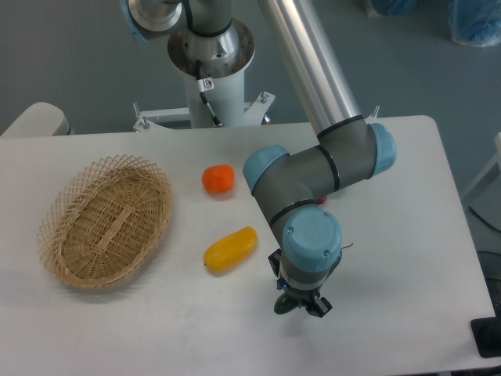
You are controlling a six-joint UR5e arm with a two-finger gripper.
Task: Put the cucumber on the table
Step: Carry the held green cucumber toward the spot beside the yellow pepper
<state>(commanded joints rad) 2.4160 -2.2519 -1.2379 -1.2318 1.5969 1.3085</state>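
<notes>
White table (391, 258), smooth, rounded corners, set on grey floor. Wicker basket (106, 221) at far left of table. Orange round fruit (218, 178) right of basket; yellow oblong fruit (230, 249) just right of basket, nearer the front edge. Gripper (300, 304) well right of basket, pointing down, clenched on dark green cucumber (285, 305), mostly hidden beneath wrist, low over the tabletop.

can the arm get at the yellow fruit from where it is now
Probably yes: the yellow fruit lies in the open on the table, nothing over it, but the gripper seems to hold something dark green.
</notes>
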